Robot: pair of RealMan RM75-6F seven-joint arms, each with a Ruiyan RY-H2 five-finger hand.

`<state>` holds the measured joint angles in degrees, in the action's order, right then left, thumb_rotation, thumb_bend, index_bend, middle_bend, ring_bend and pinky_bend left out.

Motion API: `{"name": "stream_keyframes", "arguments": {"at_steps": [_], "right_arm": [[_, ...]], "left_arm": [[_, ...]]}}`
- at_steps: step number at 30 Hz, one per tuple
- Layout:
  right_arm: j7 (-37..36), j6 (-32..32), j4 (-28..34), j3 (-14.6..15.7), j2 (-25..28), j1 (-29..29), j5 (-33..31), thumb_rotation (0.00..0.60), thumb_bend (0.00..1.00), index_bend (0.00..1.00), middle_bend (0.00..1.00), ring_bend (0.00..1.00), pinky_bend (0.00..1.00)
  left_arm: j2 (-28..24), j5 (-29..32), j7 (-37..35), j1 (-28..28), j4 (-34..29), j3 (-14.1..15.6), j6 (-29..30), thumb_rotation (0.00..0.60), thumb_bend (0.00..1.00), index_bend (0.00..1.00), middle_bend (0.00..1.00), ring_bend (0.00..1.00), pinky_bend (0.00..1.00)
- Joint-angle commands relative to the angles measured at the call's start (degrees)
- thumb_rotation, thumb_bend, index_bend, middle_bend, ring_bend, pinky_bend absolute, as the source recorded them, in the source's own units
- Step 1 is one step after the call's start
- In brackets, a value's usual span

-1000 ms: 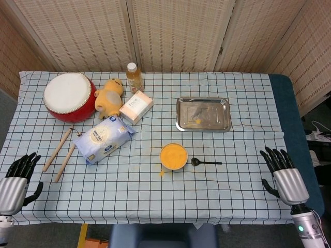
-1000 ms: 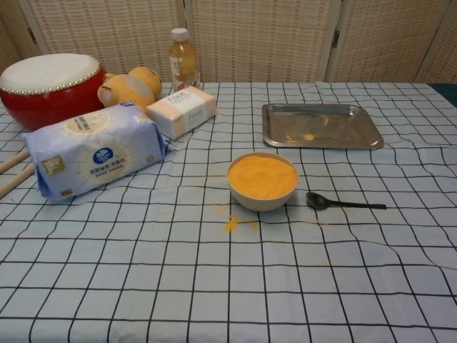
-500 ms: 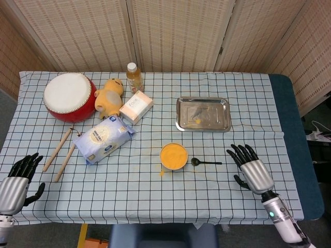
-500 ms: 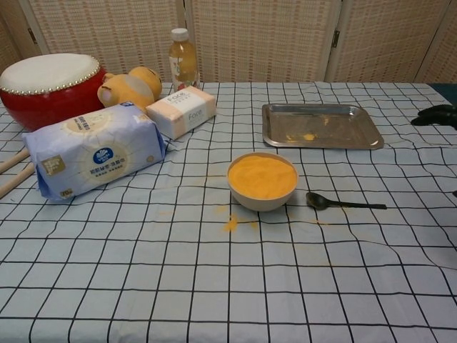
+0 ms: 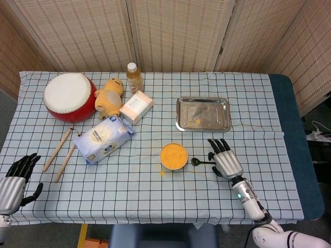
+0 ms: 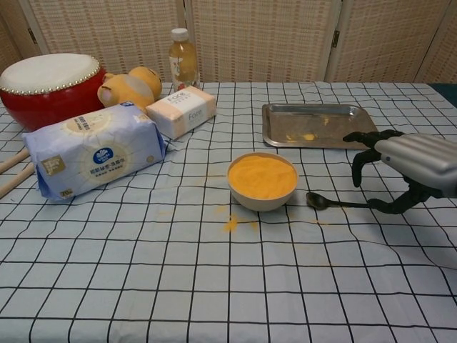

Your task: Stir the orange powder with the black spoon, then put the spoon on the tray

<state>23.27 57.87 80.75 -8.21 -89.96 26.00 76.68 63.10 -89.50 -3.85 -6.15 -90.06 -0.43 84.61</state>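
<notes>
A white bowl of orange powder (image 5: pixel 173 155) (image 6: pixel 262 179) stands mid-table. Just right of it the black spoon (image 5: pixel 199 161) (image 6: pixel 321 201) lies flat on the checked cloth, bowl end toward the bowl. My right hand (image 5: pixel 225 159) (image 6: pixel 407 166) hovers over the spoon's handle end, fingers spread and curved down, holding nothing. The metal tray (image 5: pixel 202 114) (image 6: pixel 319 126) sits behind the spoon with a few orange specks in it. My left hand (image 5: pixel 14 178) hovers open at the table's front left corner, seen only in the head view.
A red drum (image 5: pixel 69 96), yellow plush toy (image 5: pixel 108 95), bottle (image 5: pixel 134 76), white box (image 5: pixel 136 106) and wipes packet (image 5: pixel 103 138) fill the left back. Two drumsticks (image 5: pixel 61 154) lie left. Spilled powder (image 6: pixel 231 224) dots the cloth before the bowl.
My right hand has swept in from the table's right edge leftward to just above the spoon's handle. The left hand has barely shifted. Spoon and bowl have not moved.
</notes>
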Motion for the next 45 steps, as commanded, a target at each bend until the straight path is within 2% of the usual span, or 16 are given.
{"name": "stream_keyframes", "arguments": {"at_steps": [1, 17, 26, 32, 45], "right_arm": [[0.8, -1.2, -1.9, -0.8, -2.1, 1.4, -2.0, 0.6, 0.28, 0.46, 0.0, 0.0, 0.0], [1.9, -3.6, -6.9, -0.6, -7.2, 5.2, -5.9, 0.6, 0.28, 0.47, 0.0, 0.0, 0.0], [2.2, -3.5, -8.1, 0.1, -8.0, 5.9, -6.9, 0.6, 0.38, 0.5, 0.0, 0.0, 0.0], [2.4, -3.3, -8.4, 0.5, -8.0, 6.1, -7.6, 0.6, 0.39, 0.53, 0.0, 0.0, 0.0], [4.5, -2.8, -7.6, 2.0, -7.4, 6.1, -8.5, 0.6, 0.4, 0.46, 0.0, 0.0, 0.0]], "left_arm": [[-0.1, 0.1, -0.4, -0.1, 0.1, 0.0, -0.2, 0.6, 0.43, 0.0, 0.0, 0.0, 0.11], [-0.6, 0.1, -1.9, -0.3, 0.4, 0.2, -0.8, 0.6, 0.43, 0.0, 0.0, 0.0, 0.11], [-0.8, 0.0, -2.3, -0.3, 0.5, 0.3, -0.7, 0.6, 0.43, 0.0, 0.0, 0.0, 0.11], [-0.9, 0.2, -2.2, -0.4, 0.4, 0.4, -1.2, 0.6, 0.44, 0.0, 0.0, 0.0, 0.11], [-1.0, 0.6, -2.0, -0.5, 0.2, 0.3, -1.4, 0.6, 0.44, 0.0, 0.0, 0.0, 0.11]]}}
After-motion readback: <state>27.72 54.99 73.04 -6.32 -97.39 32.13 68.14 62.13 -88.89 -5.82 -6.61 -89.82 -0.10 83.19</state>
